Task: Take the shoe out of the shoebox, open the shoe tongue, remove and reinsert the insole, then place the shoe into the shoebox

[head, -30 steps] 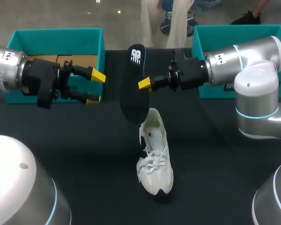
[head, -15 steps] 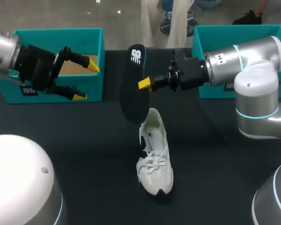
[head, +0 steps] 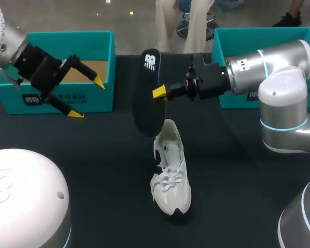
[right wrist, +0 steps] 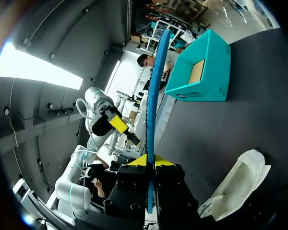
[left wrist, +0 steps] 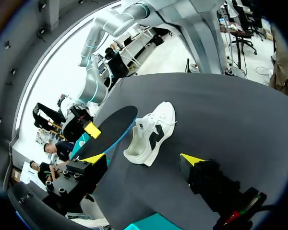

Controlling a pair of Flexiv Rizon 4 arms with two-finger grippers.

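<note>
While the right gripper (head: 159,93) clamps the upright insole (head: 147,106) at centre frame, the shoe (head: 171,175) lies just below; left gripper (head: 87,98) gapes open by the upper-left shoebox (head: 104,95).

Robotics lab: robot arms (head: 263,67), black table (head: 93,165)

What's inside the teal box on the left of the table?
Only a brown cardboard floor shows inside the left shoebox. The left arm covers much of the interior, so that part is unseen.
</note>
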